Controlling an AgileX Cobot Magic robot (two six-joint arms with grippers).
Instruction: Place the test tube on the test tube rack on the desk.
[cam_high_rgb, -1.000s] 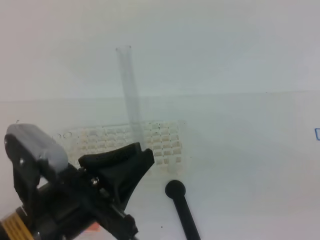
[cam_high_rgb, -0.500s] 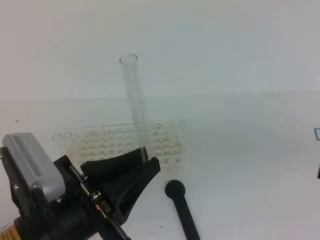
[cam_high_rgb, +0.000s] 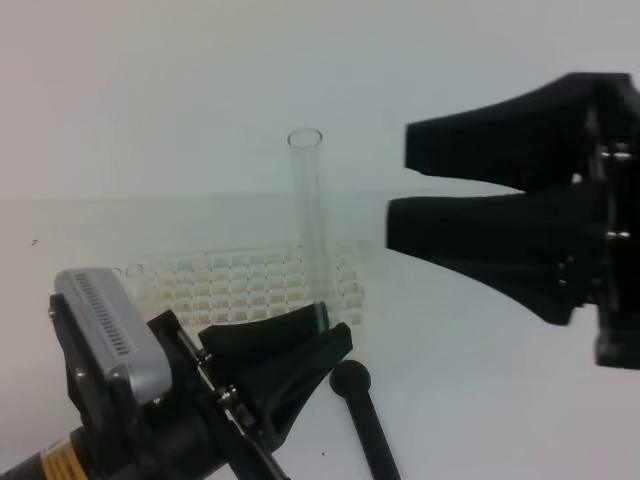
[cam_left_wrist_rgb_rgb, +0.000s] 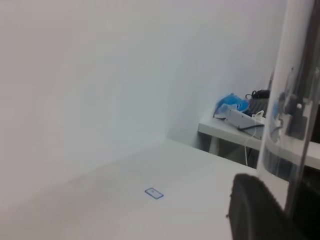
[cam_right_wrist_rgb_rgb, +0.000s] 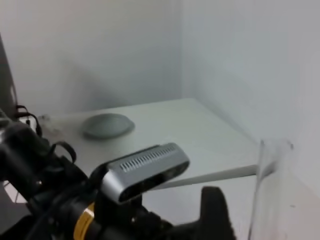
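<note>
Standing nearly upright, the tube (cam_high_rgb: 311, 220) is pinched at its lower end by the left gripper (cam_high_rgb: 322, 325) over the rack (cam_high_rgb: 230, 285), while the right gripper (cam_high_rgb: 400, 195), jaws spread, hangs just right of its top.

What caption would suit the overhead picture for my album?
Left gripper holds a clear test tube upright above the white test tube rack while the right gripper approaches, jaws open.

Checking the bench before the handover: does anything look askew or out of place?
The test tube leans slightly, pinched low in the left claw, not yet in the test tube rack. A black rod lies beside the rack. Nothing looks spilled or broken.
</note>
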